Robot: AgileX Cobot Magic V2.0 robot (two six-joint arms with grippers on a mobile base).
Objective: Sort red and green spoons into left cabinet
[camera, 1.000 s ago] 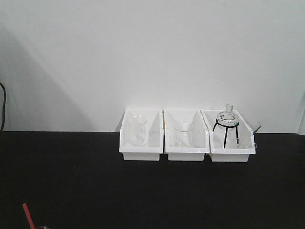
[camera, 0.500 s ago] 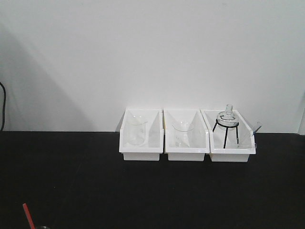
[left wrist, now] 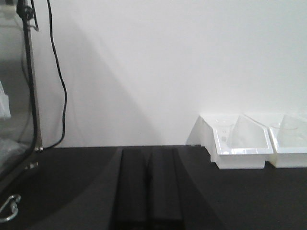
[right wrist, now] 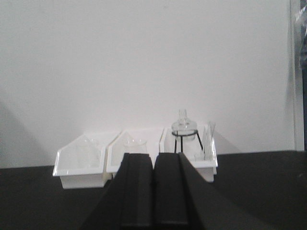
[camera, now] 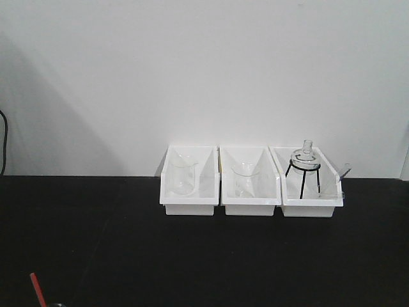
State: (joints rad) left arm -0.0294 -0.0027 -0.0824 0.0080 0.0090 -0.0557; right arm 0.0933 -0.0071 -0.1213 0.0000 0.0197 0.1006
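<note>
— Red plastic at seven o'clock in the front view, is that one of the spoons?
— It is the red spoon (camera: 37, 289). Only a slim tilted handle shows, rising from the bottom edge over the black table (camera: 192, 256).
— And the left gripper (left wrist: 146, 153)?
— Its two dark fingers (left wrist: 132, 187) are pressed together with nothing between them, low over the table. A black cable (left wrist: 57, 72) hangs at ten o'clock beside a dark-framed panel (left wrist: 29, 96).
— What's in the bins?
— Three white bins sit side by side against the wall. The left bin (camera: 189, 208) holds a clear beaker (camera: 183, 174). The middle bin (camera: 250, 208) holds another glass vessel (camera: 245, 178). The right bin (camera: 310, 210) holds a black tripod (camera: 301, 176) topped by a round glass piece (camera: 306, 155), with a glass rod (camera: 332, 182) leaning at three o'clock.
— The right gripper (right wrist: 153, 158)?
— Its fingers (right wrist: 136, 191) are closed flat against each other and empty, pointing at the bins.
</note>
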